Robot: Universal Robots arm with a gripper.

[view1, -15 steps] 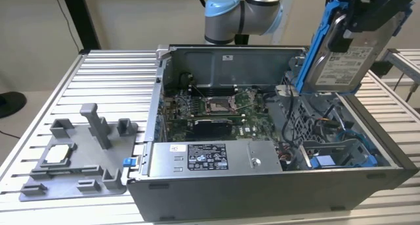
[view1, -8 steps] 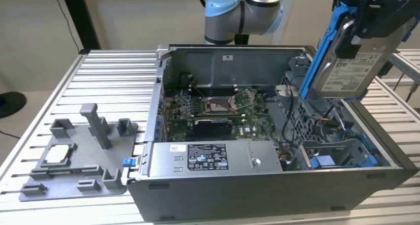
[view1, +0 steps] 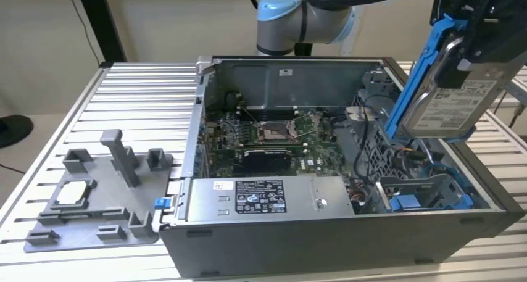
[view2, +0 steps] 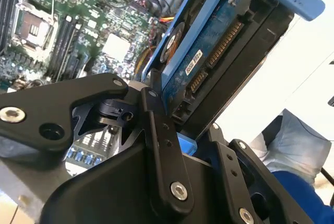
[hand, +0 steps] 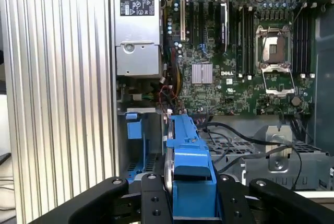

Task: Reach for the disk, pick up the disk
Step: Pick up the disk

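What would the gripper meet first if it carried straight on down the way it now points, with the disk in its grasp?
Probably the drive cage at the case's corner. The gripper, shut on the disk, points down at that blue-railed bay, and the disk's lower edge would arrive first. Depth is unclear, so the cables beside it may come first.

The arm point(view1: 307, 13) reaches in from the rear and holds the gripper point(view1: 463, 50) high toward the exterior view's right, its black fingers point(hand: 152, 203) clamped on either side of the disk point(view1: 451, 103), which hangs lifted.
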